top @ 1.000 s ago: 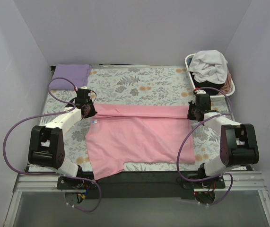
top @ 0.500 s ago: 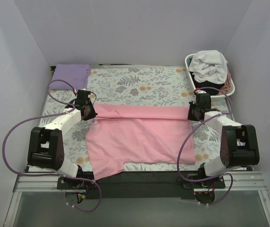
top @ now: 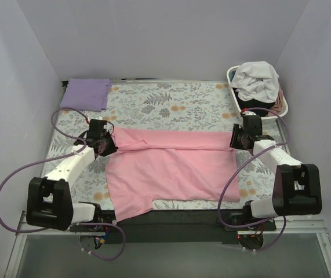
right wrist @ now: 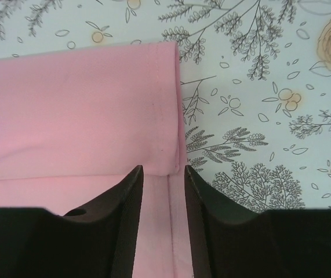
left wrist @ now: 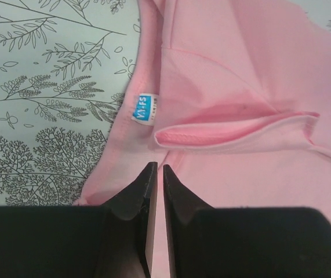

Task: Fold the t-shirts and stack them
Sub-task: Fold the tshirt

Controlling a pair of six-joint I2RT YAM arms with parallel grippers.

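The floral-covered worktop (top: pixel 171 104) carries a light pink t-shirt (top: pixel 171 168) spread across its middle, the far edge folded over toward the near side. A white basket (top: pixel 231 76) holding a white tee (top: pixel 257 78) sits at the far right corner, and a folded lavender tee (top: pixel 86 93) lies at the far left. The right gripper (right wrist: pixel 162 169) stands apart, straddling the fold's corner. The left gripper (left wrist: pixel 155 168) is nearly together beside the collar label (left wrist: pixel 145 108), with nothing seen between its fingers.

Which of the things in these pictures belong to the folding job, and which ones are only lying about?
Part of the job: pink t-shirt, laid out; lavender t-shirt, folded, far left corner; white t-shirt, heaped in the laundry basket.
Only lying about: laundry basket; floral table cover.
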